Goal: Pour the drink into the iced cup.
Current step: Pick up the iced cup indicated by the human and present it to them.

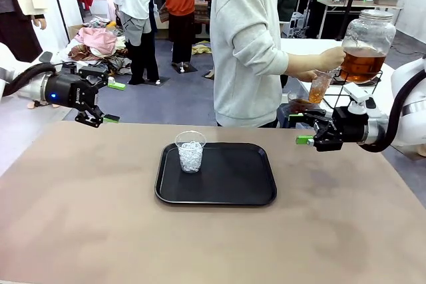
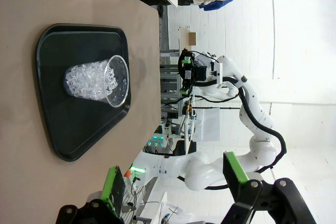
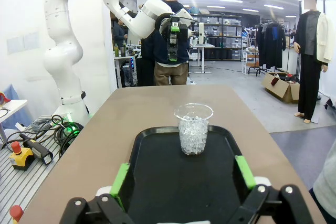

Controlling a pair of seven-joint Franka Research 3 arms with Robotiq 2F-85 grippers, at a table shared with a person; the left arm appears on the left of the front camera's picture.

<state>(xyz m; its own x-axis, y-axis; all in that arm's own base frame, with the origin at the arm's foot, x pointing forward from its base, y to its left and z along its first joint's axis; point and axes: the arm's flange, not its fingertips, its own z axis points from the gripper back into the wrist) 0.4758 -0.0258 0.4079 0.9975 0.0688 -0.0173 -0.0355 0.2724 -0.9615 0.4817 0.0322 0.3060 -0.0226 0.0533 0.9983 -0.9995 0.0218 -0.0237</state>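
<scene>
While the person at the far side holds a small cup of amber drink [image 1: 319,91] at the big glass dispenser [image 1: 367,34] beyond the desk [image 1: 80,217], the iced cup [image 1: 190,151] sits on the black tray [image 1: 216,201] mid-desk. The left end effector [image 1: 113,102] and right end effector [image 1: 299,129] both hover with fingers wide apart, holding nothing.

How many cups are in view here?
2. An iced cup stands on the tray; a second cup with drink is in the person's hand at the jar. More may hide behind the person.
</scene>
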